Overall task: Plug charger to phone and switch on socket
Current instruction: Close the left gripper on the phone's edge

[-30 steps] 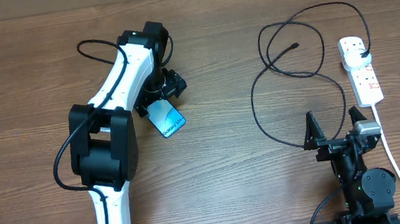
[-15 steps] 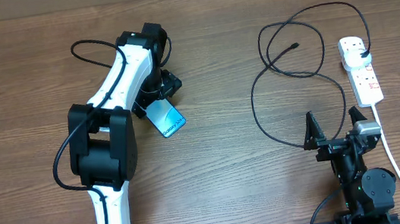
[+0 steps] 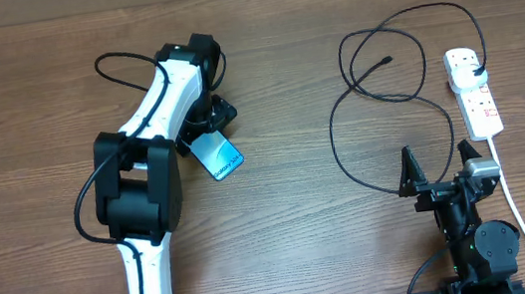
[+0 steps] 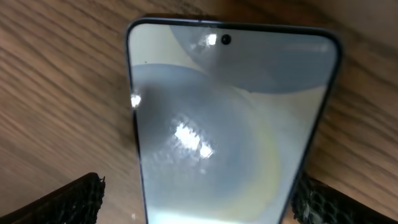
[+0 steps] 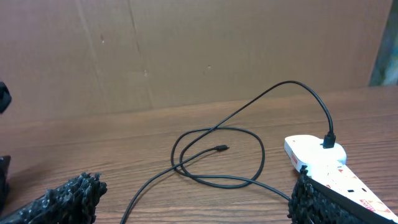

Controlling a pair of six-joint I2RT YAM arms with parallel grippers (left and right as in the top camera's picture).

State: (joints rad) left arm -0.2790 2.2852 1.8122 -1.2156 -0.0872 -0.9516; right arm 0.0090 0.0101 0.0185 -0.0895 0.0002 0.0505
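Observation:
The phone [image 3: 218, 155] lies flat on the wooden table with its light-blue screen up; it fills the left wrist view [image 4: 230, 124]. My left gripper [image 3: 207, 124] is low over its far end, and its fingers [image 4: 199, 202] are open on either side of the phone, with a gap on the left. The charger cable [image 3: 334, 138] lies looped at the right, its connector tip [image 3: 389, 58] free on the table and its plug [image 3: 473, 63] in the white socket [image 3: 474, 96]. My right gripper [image 3: 436, 171] is open and empty, near the table's front. The cable [image 5: 261, 155], tip [image 5: 221, 148] and socket [image 5: 317, 149] lie ahead of its fingers [image 5: 193, 205].
The socket's thick white cord [image 3: 516, 206] runs down the right side past the right arm's base. A brown cardboard wall [image 5: 186, 50] stands behind the table.
The left arm has shifted slightly to the left over the phone. The phone, the cable and the right arm have not moved.

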